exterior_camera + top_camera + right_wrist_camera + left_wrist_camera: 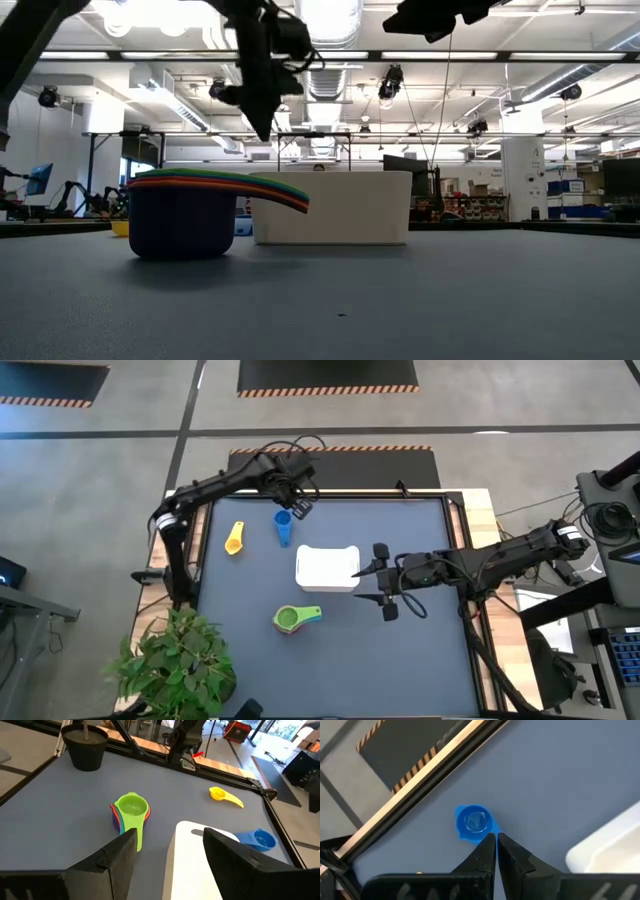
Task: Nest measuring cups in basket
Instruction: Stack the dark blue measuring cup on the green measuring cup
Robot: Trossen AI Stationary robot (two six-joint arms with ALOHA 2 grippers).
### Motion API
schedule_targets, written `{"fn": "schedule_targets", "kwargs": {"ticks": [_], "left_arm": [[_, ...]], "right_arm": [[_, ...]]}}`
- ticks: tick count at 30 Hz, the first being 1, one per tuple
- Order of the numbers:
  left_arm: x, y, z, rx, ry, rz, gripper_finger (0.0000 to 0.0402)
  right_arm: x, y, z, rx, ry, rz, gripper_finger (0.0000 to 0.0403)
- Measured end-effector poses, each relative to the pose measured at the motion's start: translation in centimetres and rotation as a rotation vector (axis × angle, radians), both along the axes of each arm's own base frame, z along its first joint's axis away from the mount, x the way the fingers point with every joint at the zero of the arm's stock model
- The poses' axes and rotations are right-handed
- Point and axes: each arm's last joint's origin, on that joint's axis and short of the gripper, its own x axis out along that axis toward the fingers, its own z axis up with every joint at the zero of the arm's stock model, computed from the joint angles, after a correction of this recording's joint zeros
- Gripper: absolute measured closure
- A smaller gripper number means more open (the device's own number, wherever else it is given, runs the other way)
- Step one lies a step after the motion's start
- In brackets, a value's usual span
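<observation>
Several measuring cups sit nested in a stack [293, 619] near the basket [327, 568], green one on top; the right wrist view shows only red, teal and purple rims beneath it, while the low view shows more coloured handle edges fanned out. How many cups are stacked cannot be counted. A blue cup [283, 525] lies alone left of the basket's far corner, and a yellow cup [235, 539] lies farther left. The basket's interior looks bare from above; the right wrist view has it partly cut off by the fingers. The left gripper [300, 507] hangs just beside the blue cup, fingers together on nothing. The right gripper [380, 581] hovers right of the basket, fingers half open. A potted plant [178, 663] stands at the table's [400, 660] near left corner.
</observation>
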Motion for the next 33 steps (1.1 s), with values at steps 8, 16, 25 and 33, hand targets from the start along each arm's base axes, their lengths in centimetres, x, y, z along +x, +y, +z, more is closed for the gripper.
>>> {"fn": "schedule_targets", "kwargs": {"ticks": [8, 16, 25, 33], "left_arm": [[1.1, 2.0, -3.0, -0.024, 0.034, 0.044, 0.0402], [1.5, 2.3, -5.2, -0.053, 0.070, 0.073, 0.0402], [0.9, 1.8, -8.1, -0.121, 0.102, 0.080, 0.0402], [0.8, 1.7, -10.6, -0.123, 0.075, 0.097, 0.0402]], "right_arm": [[-0.1, 0.0, -0.2, 0.006, 0.018, -0.003, 0.0188], [-0.2, 0.0, -0.5, 0.015, 0.052, -0.009, 0.0188], [-0.3, 0.0, -0.5, 0.036, 0.063, -0.016, 0.0188], [-0.3, 0.0, -0.5, 0.037, 0.060, -0.016, 0.0188]]}}
